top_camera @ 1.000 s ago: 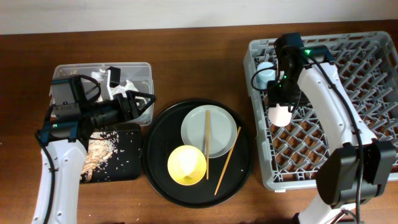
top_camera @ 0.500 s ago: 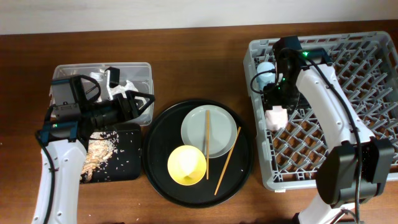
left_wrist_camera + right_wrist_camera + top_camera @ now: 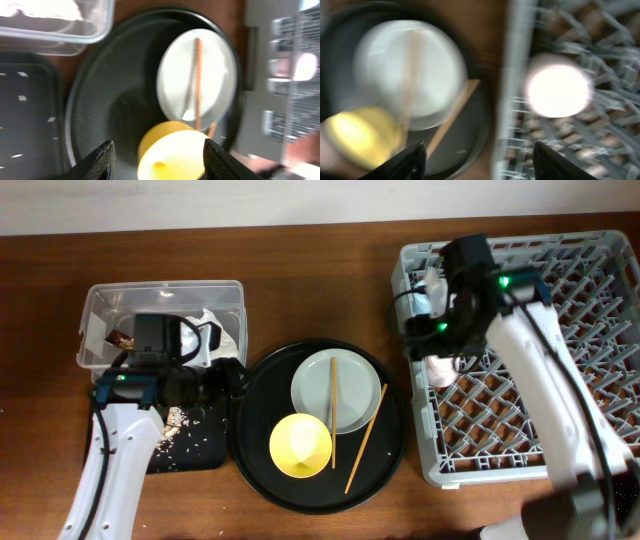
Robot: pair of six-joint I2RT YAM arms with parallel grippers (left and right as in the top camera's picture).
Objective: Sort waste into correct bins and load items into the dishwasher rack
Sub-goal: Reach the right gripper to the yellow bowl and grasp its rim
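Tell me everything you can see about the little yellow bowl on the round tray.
The yellow bowl is small, round and smooth, plastic by the look, with a paler, glossy inside. It stands upright, mouth up, on the round black tray, toward its near side. Its rim meets or slightly overlaps the near edge of the white plate. Nothing grips it.

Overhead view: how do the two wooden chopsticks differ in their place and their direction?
Place: the first wooden chopstick lies across the round white plate; the second wooden chopstick lies on the large round black tray, right of the plate.
Direction: the first chopstick runs straight up and down in the picture; the second chopstick slants, its upper end further right.
Both are thin, of light wood and of similar length.
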